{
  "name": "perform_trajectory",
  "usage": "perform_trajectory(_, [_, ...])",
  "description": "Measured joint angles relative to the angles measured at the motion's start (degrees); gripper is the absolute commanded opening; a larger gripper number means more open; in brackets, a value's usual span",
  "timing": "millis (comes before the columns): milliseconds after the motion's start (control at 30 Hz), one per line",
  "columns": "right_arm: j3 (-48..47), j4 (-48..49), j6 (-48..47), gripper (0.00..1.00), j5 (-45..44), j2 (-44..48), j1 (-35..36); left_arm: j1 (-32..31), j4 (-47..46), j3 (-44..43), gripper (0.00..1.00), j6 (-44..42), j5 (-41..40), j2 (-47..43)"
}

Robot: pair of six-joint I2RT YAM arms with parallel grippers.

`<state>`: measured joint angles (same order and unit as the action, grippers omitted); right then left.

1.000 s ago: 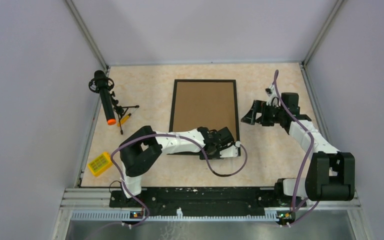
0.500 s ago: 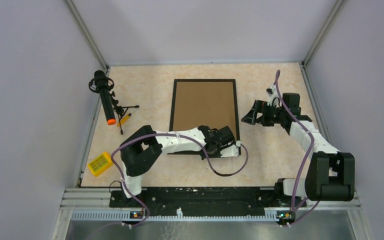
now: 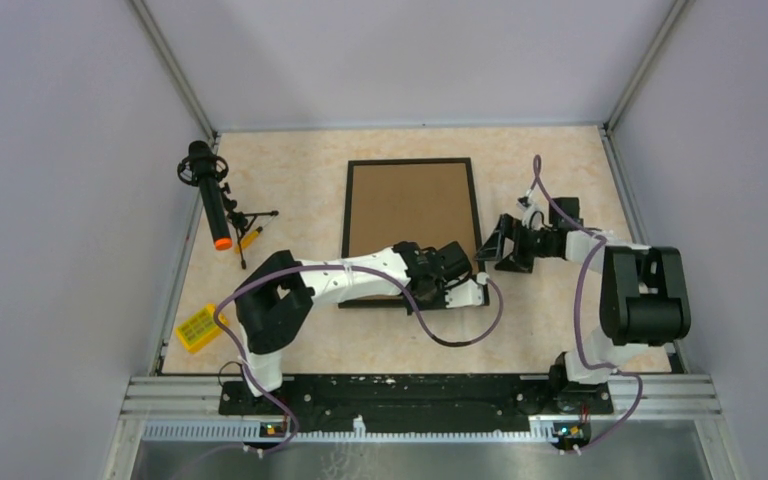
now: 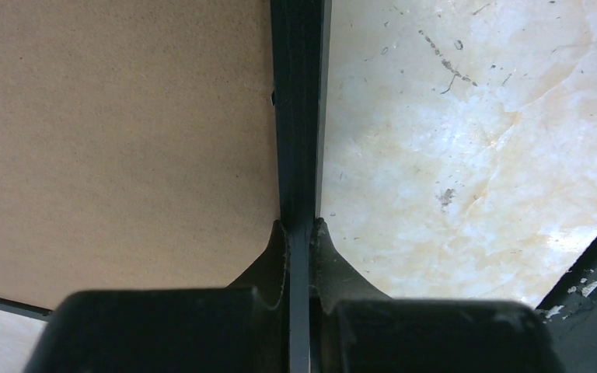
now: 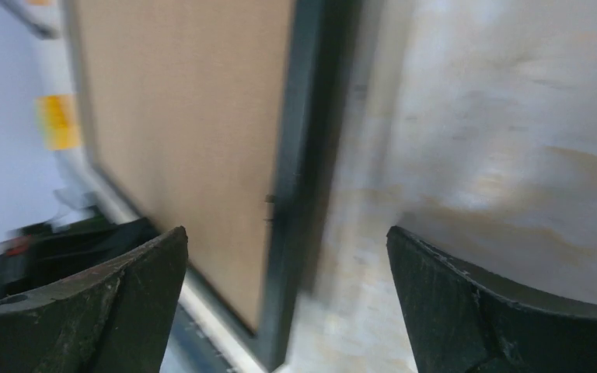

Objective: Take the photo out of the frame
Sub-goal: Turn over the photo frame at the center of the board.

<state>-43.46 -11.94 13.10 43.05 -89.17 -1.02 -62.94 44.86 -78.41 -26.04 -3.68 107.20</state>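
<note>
The frame point(image 3: 410, 215) lies flat mid-table with its brown fibreboard back up and a thin black border around it. The photo is hidden. My left gripper point(image 3: 457, 285) sits at the frame's near edge. In the left wrist view my left gripper point(image 4: 301, 227) is shut on the black border point(image 4: 299, 116), with one finger on the brown back and the other on the table side. My right gripper point(image 3: 490, 250) stands wide open just right of the frame's right edge. In the right wrist view the border point(image 5: 291, 155) runs between its spread fingers point(image 5: 124, 295), and they touch nothing.
A black microphone on a small stand point(image 3: 212, 200) is at the left, with an orange pencil point(image 3: 251, 238) beside it. A yellow box point(image 3: 200, 328) lies at the near left. Metal cage posts and grey walls enclose the marble-patterned table point(image 3: 550, 320).
My left gripper has shut on the frame's near border. The right arm has swung in, bringing its open gripper down and left, close to the frame's right edge. The frame has shifted slightly.
</note>
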Motion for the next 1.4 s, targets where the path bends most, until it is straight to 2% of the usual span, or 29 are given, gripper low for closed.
perform_trajectory(133, [-0.94,1.57,1.49,0.97,8.55,-6.29,-0.55,0.00,0.39,-0.31,0.00,0.17,0.50,-0.46])
perform_trajectory(333, [-0.44,11.04,9.31,0.89,23.37,-15.37,-0.61,0.00,0.39,-0.33,0.00,0.48,1.57,-1.62])
perform_trajectory(433, [0.20,14.56,13.16,0.82,28.00,-18.38,-0.09,0.00,0.20,-0.33,0.00,0.57,1.73,-1.86])
perform_trajectory(633, [0.79,19.91,16.04,0.73,31.69,-20.72,3.13,0.00,-0.20,-0.33,0.00,0.63,1.81,-2.08])
perform_trajectory(733, [1.07,22.05,16.61,0.65,33.03,-21.86,3.52,0.24,-0.63,-0.31,0.00,0.70,1.97,-2.40])
perform_trajectory(967, [3.98,25.18,19.91,0.35,33.20,-22.45,3.54,1.01,-1.79,0.31,0.00,1.33,3.06,-3.45])
perform_trajectory(1067, [4.35,25.70,21.07,0.26,33.27,-22.45,3.54,1.18,-2.27,0.55,0.01,1.75,3.26,-3.67])
perform_trajectory(1167, [4.37,25.57,21.53,0.11,33.16,-22.21,3.52,1.49,-2.40,0.63,0.07,2.14,3.67,-3.85])
perform_trajectory(1233, [4.39,25.22,21.59,0.00,34.25,-21.24,3.48,1.92,-2.12,0.63,0.17,2.40,4.42,-4.22])
perform_trajectory(1267, [4.37,25.07,21.62,0.00,34.23,-20.31,3.48,2.21,-2.12,0.63,0.24,2.60,4.92,-4.42])
perform_trajectory(1400, [4.11,21.42,21.16,0.00,32.57,-15.67,2.95,3.96,-2.10,0.52,0.71,3.89,7.37,-6.05])
